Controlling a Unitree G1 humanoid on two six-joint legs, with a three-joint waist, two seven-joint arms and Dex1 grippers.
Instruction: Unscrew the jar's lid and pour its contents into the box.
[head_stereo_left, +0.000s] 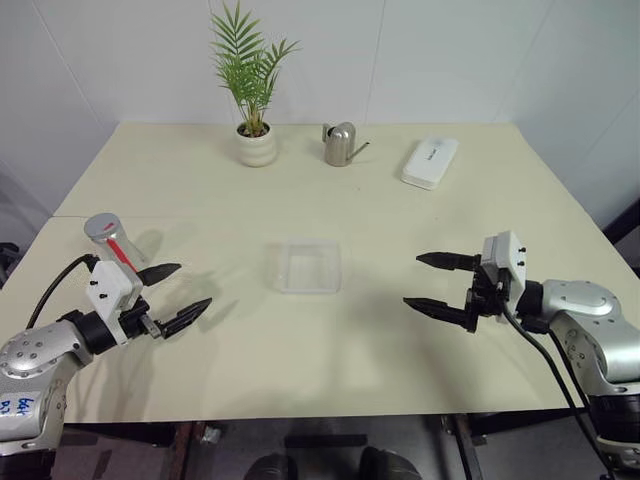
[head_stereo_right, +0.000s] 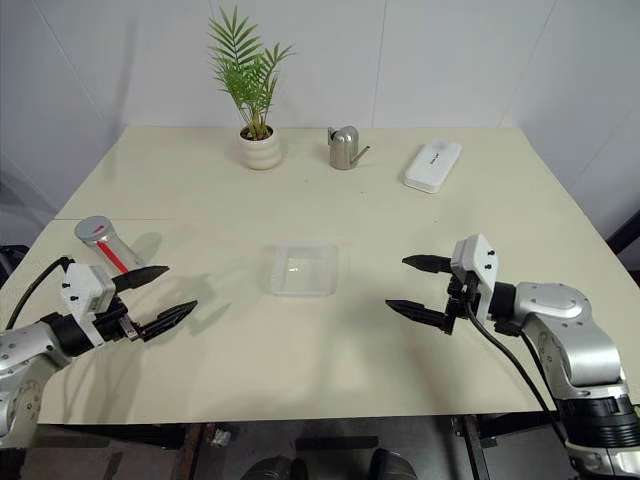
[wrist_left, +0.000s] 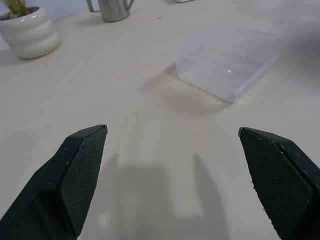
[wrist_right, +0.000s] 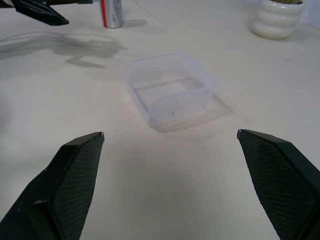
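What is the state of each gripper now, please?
Left gripper: jaws open, holding nothing.
Right gripper: jaws open, holding nothing.

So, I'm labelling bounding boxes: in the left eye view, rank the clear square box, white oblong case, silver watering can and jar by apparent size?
1. Clear square plastic box, largest.
2. White oblong case, though it sits farther back.
3. Small clear jar with grey lid and silver metal watering can: too alike to rank, the jar being nearer.
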